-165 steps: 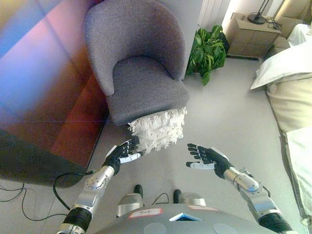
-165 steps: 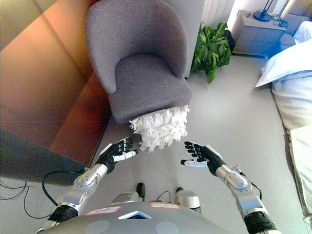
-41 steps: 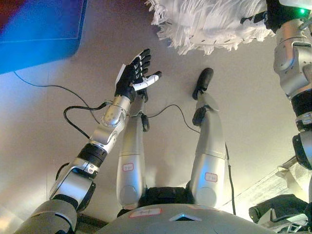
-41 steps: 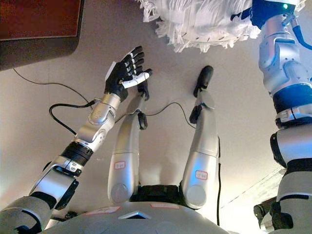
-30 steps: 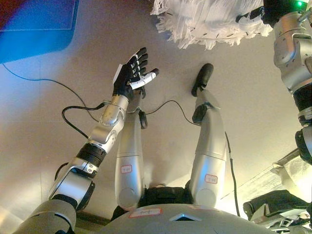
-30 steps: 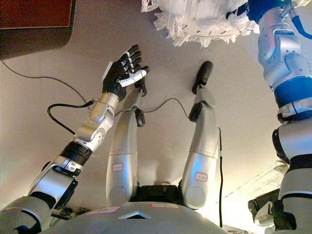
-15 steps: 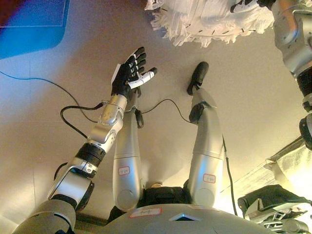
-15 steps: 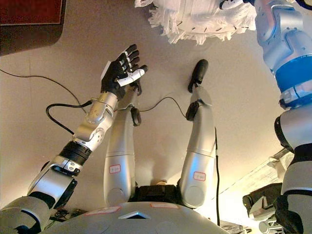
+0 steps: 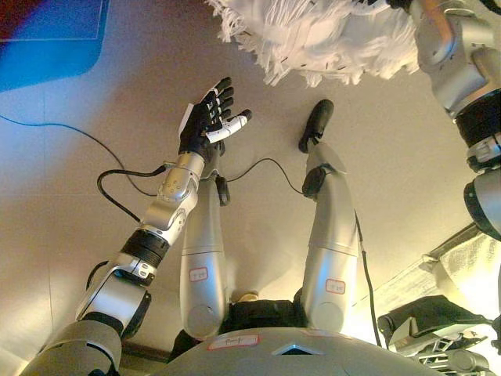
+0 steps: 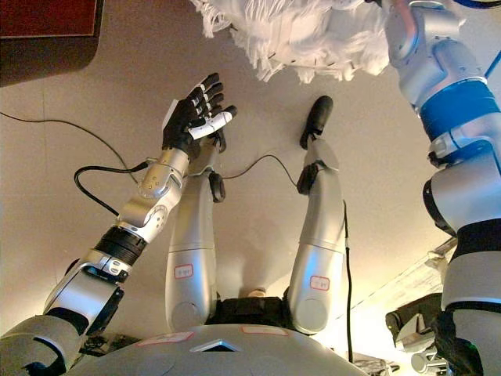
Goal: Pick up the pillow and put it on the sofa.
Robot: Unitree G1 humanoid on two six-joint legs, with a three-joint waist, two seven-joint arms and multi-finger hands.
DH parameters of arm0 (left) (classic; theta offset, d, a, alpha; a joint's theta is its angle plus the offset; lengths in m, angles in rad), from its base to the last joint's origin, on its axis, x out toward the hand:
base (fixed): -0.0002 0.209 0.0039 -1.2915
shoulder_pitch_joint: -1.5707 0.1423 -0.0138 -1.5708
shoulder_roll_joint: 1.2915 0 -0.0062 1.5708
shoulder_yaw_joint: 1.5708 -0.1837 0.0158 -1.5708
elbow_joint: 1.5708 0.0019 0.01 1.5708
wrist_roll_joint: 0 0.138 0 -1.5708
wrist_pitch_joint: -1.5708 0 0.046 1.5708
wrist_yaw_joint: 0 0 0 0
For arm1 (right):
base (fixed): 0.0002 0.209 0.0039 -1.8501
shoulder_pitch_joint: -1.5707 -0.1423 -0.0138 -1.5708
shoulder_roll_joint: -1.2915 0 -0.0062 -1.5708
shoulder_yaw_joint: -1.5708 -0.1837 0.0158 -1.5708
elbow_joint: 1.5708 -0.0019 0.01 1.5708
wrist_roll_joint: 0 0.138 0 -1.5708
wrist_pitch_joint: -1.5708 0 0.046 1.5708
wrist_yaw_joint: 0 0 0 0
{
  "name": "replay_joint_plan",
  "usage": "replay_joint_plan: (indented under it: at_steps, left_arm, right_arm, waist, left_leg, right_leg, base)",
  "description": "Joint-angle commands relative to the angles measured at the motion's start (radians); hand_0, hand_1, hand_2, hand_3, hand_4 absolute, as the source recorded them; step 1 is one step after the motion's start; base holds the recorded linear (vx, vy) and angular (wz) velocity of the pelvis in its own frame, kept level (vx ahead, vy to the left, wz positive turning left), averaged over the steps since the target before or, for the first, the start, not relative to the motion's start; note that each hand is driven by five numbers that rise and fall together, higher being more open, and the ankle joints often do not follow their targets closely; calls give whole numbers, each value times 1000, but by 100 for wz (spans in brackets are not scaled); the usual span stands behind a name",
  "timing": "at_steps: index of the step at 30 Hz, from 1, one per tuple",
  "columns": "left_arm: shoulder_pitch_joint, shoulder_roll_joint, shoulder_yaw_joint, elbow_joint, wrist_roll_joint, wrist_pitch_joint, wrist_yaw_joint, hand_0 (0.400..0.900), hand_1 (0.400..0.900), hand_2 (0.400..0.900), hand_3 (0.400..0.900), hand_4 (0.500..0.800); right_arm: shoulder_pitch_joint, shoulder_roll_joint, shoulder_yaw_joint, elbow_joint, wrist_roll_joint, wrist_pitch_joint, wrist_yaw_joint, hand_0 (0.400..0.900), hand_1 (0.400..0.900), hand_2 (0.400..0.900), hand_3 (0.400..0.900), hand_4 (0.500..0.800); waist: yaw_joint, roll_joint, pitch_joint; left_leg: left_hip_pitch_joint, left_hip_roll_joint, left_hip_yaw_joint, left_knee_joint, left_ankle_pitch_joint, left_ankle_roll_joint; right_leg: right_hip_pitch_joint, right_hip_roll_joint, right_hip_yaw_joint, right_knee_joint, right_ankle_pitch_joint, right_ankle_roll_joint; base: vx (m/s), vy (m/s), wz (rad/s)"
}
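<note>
1. White fringed shaggy pillow [image 9: 313, 35] sits at the top edge of both views, up off the beige floor [image 9: 94, 180], beside the right arm's wrist. Looks soft and light, squashy; the fringe would slip loose, so grip the body or a side edge, not the tassels.
2. Right hand: cut off above the top edge beside the pillow, so I cannot tell its fingers or whether it holds the pillow.
3. Left hand [image 9: 207, 125]: below and left of the pillow, well apart from it, palm facing inward, fingers spread straight, holding and touching nothing.
</note>
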Motion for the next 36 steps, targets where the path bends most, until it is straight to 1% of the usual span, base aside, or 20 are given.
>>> replay_joint_plan:
  at_steps: [1,7,10,13,18,23,28,32,36]
  left_arm:
    - [19,18,9,-101,21,-35,0,900,900,900,900,800]
    - [16,13,9,-92,17,-35,3,900,900,900,900,800]
    - [17,8,21,-75,16,-35,14,900,900,900,900,800]
    - [23,-2,44,-49,33,-27,41,900,900,900,900,800]
    - [29,-19,83,-27,59,-23,72,900,900,900,900,800]
    - [37,-29,112,-6,99,-17,90,900,900,900,900,800]
    - [49,-22,117,24,149,-11,74,900,900,900,900,800]
    - [74,-16,114,28,162,-11,43,900,900,900,900,800]
    - [116,-12,116,36,184,-3,4,900,900,900,900,800]
  right_arm:
    - [-143,-50,9,-88,15,-34,-43,400,400,400,400,500]
    - [-124,-57,-15,-122,4,-33,-49,400,400,400,400,500]
    - [-105,-72,-31,-147,-4,-33,-54,400,400,400,400,500]
    - [-62,-86,-69,-193,-16,-32,-62,400,400,400,400,500]
    - [35,-111,-165,-314,-56,-30,-83,400,400,400,400,500]
    - [183,-145,-299,-445,-102,-39,-113,400,400,400,400,500]
    - [338,-167,-425,-560,-140,-59,-136,400,400,400,400,500]
    - [457,-174,-522,-657,-141,-88,-145,400,400,400,400,500]
    - [552,-160,-576,-722,-128,-111,-120,400,400,400,400,500]
  waist:
    - [30,-21,-2]
    - [24,-19,-2]
    - [22,-19,-2]
    - [20,-21,-2]
    - [10,-25,-2]
    - [-2,-27,-2]
    - [-13,-38,-2]
    - [-19,-47,-3]
    - [-25,-57,-48]
  left_leg:
    - [33,24,-10,-3,-87,-48]
    - [42,25,-5,-3,-87,-47]
    - [51,25,-1,-2,-87,-47]
    - [69,23,-1,-2,-88,-45]
    - [127,23,4,-19,-89,-42]
    - [226,18,13,-42,-91,-35]
    - [366,10,19,-68,-95,-28]
    - [509,2,29,-98,-105,-17]
    - [627,-9,44,-142,-102,0]
  right_leg:
    - [35,-10,8,82,-56,102]
    - [40,-10,11,82,-54,105]
    - [48,-9,14,83,-53,106]
    - [63,-11,15,81,-51,107]
    - [119,-13,17,57,-44,113]
    - [218,-14,13,24,-34,118]
    - [370,-10,6,-27,-24,123]
    - [522,-12,2,-85,-8,131]
    - [647,-16,3,-155,29,141]
  base:
    - [0,0,0]
    - [-6,6,-3]
    - [-7,8,-3]
    - [-6,6,-4]
    - [-7,13,-5]
    - [0,25,-4]
    - [14,35,-6]
    - [34,57,-9]
    - [49,88,-12]
